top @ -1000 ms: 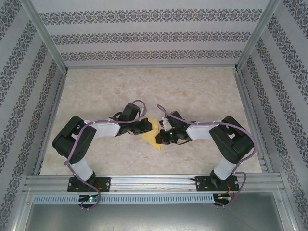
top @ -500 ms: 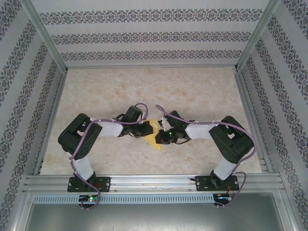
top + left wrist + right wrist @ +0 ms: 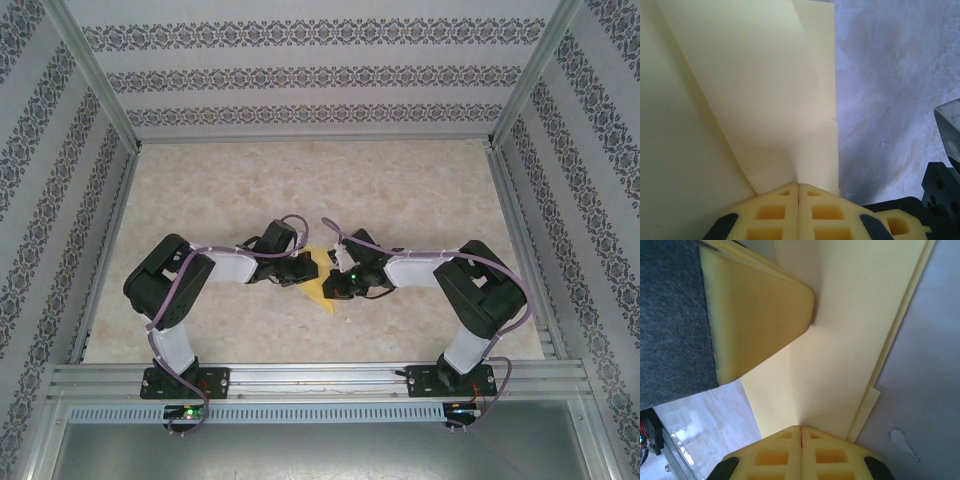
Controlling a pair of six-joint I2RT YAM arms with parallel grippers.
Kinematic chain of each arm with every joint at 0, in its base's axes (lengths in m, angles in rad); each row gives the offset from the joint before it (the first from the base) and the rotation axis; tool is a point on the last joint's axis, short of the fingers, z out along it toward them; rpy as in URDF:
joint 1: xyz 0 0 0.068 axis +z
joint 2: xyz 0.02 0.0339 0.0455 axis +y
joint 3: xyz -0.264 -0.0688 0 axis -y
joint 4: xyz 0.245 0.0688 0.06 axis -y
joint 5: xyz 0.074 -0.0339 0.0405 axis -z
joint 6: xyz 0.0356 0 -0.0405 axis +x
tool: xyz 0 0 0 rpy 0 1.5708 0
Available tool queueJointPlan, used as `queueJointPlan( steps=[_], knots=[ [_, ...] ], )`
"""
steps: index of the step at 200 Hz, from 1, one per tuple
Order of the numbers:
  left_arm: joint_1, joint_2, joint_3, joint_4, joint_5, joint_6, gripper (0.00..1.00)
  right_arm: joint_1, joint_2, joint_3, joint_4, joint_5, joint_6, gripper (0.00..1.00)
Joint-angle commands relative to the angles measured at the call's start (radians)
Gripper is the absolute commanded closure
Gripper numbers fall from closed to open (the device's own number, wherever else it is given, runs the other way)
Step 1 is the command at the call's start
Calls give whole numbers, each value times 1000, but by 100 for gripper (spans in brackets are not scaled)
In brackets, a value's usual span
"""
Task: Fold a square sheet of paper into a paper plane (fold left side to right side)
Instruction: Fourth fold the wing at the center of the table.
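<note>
The square sheet of paper (image 3: 320, 285) is a yellow folded shape lying on the table between the two arms. My left gripper (image 3: 306, 268) is shut, and its closed tips rest on the paper's left part. In the left wrist view the left gripper (image 3: 798, 185) meets the paper (image 3: 755, 90) where two fold lines run together. My right gripper (image 3: 336, 284) is also shut, tips down on the paper's right part. In the right wrist view the right gripper (image 3: 800, 428) sits at the foot of a straight crease in the paper (image 3: 850, 330). The left gripper's fingers (image 3: 755, 315) press the sheet further along.
The pale marbled table (image 3: 400, 190) stretches behind the arms, bounded by patterned walls and metal frame posts (image 3: 95, 75). A metal rail (image 3: 320, 380) carries both arm bases at the near edge. The right arm's black wrist (image 3: 945, 165) sits close beside the left gripper.
The left arm has drawn in toward the centre, its elbow shifting right and its gripper sliding a little further over the paper. The right arm has hardly moved.
</note>
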Motion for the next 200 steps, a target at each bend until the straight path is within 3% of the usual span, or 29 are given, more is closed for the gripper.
queueJointPlan(
  steps=[1, 200],
  knots=[
    [40, 43, 24, -49, -84, 37, 99, 14, 87, -61, -207, 181, -41, 100],
    [203, 159, 210, -112, -65, 157, 98, 21, 104, -72, -185, 159, -35, 100]
  ],
)
